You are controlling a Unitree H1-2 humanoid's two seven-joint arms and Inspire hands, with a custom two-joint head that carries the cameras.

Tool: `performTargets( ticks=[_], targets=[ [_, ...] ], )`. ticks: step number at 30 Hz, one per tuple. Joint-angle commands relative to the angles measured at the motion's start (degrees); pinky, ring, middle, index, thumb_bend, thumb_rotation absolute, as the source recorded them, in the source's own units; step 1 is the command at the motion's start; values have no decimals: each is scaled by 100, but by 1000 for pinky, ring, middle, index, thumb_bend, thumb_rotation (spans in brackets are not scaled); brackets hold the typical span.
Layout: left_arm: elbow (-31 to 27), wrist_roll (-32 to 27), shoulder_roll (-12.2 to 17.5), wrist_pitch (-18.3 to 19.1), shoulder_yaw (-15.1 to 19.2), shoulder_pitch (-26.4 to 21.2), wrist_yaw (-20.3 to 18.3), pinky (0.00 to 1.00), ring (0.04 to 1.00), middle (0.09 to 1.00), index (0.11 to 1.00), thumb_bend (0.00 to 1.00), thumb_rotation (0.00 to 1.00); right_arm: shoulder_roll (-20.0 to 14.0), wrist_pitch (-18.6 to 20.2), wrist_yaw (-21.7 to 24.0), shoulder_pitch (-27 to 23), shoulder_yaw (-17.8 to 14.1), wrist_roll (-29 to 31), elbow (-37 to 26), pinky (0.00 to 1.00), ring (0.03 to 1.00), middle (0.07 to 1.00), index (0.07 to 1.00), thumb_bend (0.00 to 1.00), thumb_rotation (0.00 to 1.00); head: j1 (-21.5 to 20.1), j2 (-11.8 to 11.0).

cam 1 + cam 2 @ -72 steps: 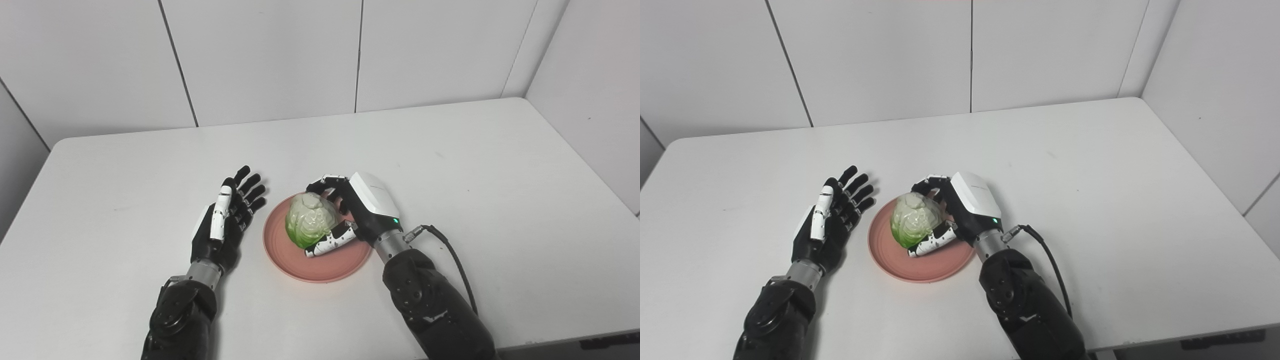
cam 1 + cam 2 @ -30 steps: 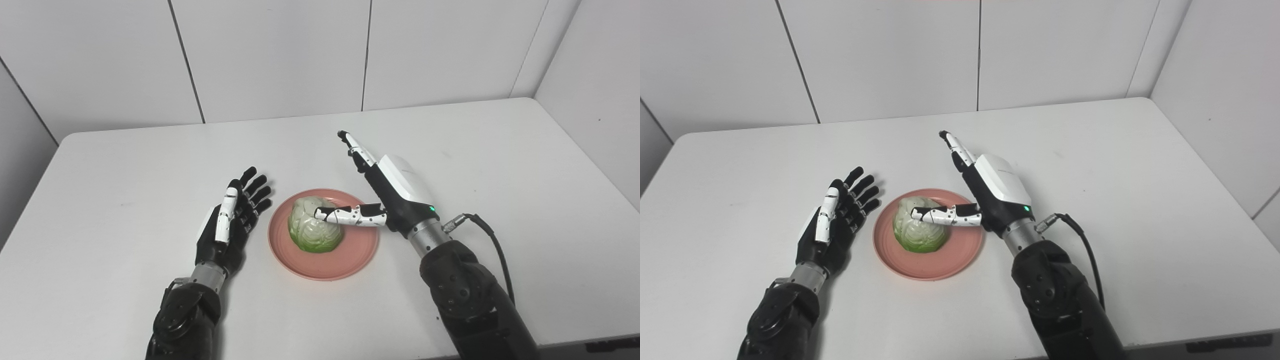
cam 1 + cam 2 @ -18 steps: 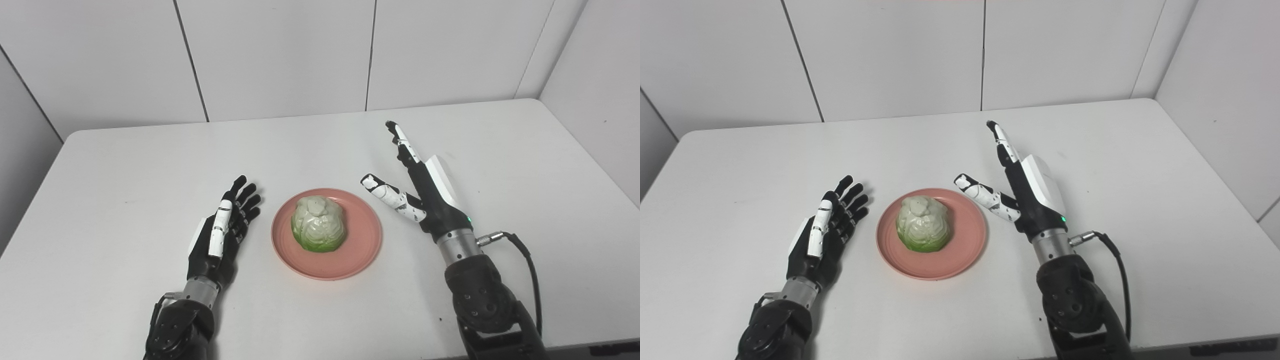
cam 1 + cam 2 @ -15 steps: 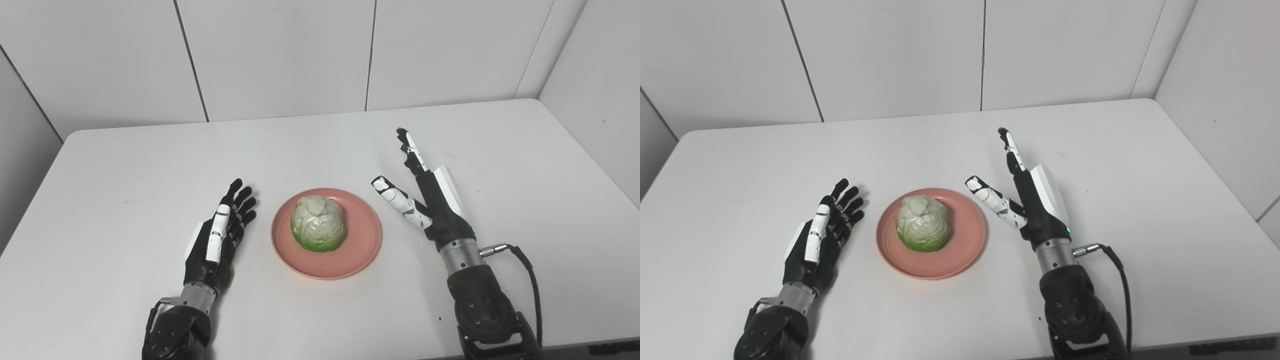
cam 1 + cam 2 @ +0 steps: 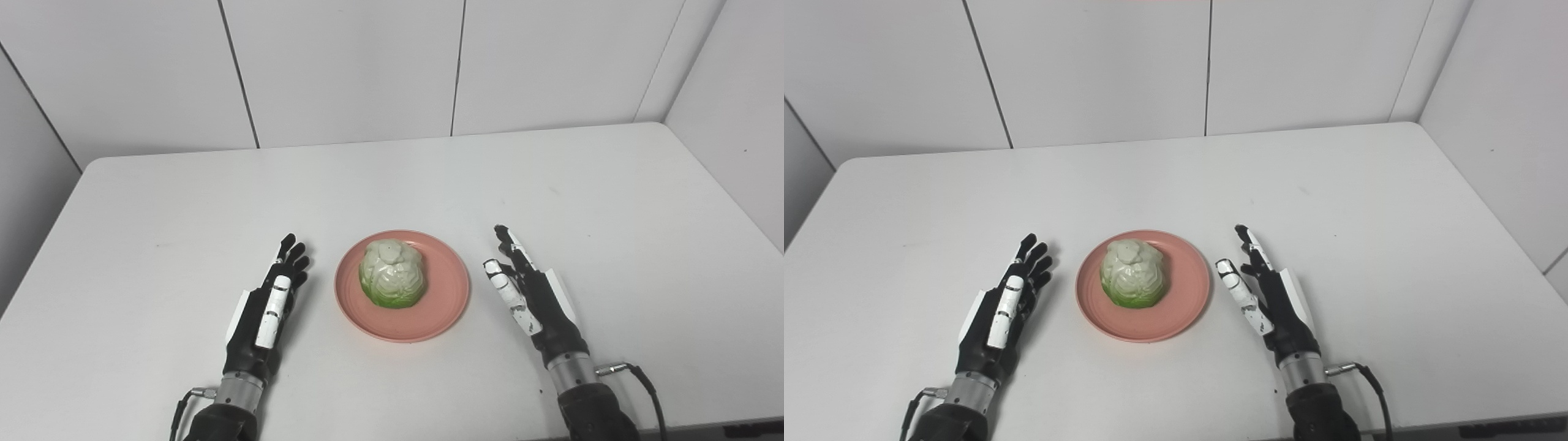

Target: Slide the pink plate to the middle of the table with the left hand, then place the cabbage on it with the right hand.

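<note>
The pink plate [image 5: 441, 306] lies near the middle of the white table [image 5: 392, 184]. The pale green cabbage [image 5: 392, 281] sits on the plate, free of both hands. My left hand [image 5: 266, 312] is open and empty, resting on the table just left of the plate. My right hand [image 5: 533, 300] is open and empty, on the table just right of the plate. Neither hand touches the plate. Both also show in the right eye view: the left hand [image 5: 998, 318] and the right hand [image 5: 1271, 306] flank the cabbage [image 5: 1134, 272].
White wall panels [image 5: 343, 67] stand behind the table's far edge. A side wall [image 5: 735, 92] runs along the table's right. A black cable [image 5: 637, 376] hangs from my right wrist near the table's front edge.
My right hand let go of the cabbage on the plate, opened, and drew back to the right and toward me. My left hand drew back a little. The camera view shifted slightly.
</note>
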Motion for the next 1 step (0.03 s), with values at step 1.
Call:
performTargets(
  ticks=[1],
  targets=[
    [122,61,21,-157,5,193,81,964,965,974,966,492,997,-39,-495,-74,-43,-5,42,-26,889,929,923,914,251,1000,14,-12]
  ],
)
